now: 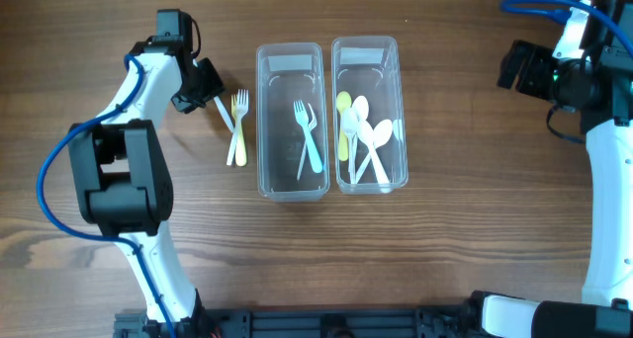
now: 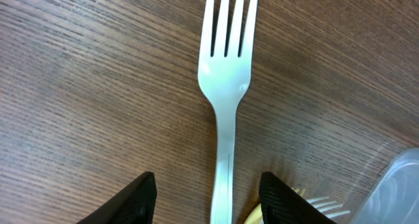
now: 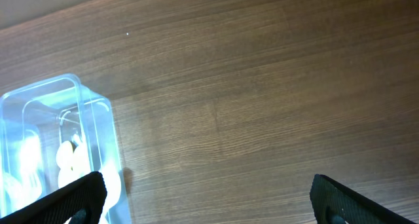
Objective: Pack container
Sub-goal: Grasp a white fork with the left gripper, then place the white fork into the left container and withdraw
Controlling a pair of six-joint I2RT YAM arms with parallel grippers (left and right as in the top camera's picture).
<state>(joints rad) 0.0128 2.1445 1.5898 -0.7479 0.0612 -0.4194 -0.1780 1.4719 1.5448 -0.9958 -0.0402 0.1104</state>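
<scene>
Two clear containers stand side by side. The left container point(image 1: 292, 185) holds a blue fork point(image 1: 308, 135). The right container point(image 1: 370, 56) holds several white and yellow spoons point(image 1: 364, 140). A white fork point(image 1: 224, 113) and a yellow fork point(image 1: 238, 130) lie on the table left of the containers. My left gripper point(image 1: 210, 84) is open and low over the white fork point(image 2: 224, 86), with a finger on each side of its handle point(image 2: 208, 198). My right gripper point(image 1: 514, 66) is open and empty at the far right, above bare table point(image 3: 206, 198).
The wooden table point(image 1: 455, 239) carries everything. In the left wrist view the yellow fork's tip point(image 2: 254, 216) and a corner of a container point(image 2: 399, 191) lie close to the right finger. The spoon container point(image 3: 52, 152) shows at the left of the right wrist view.
</scene>
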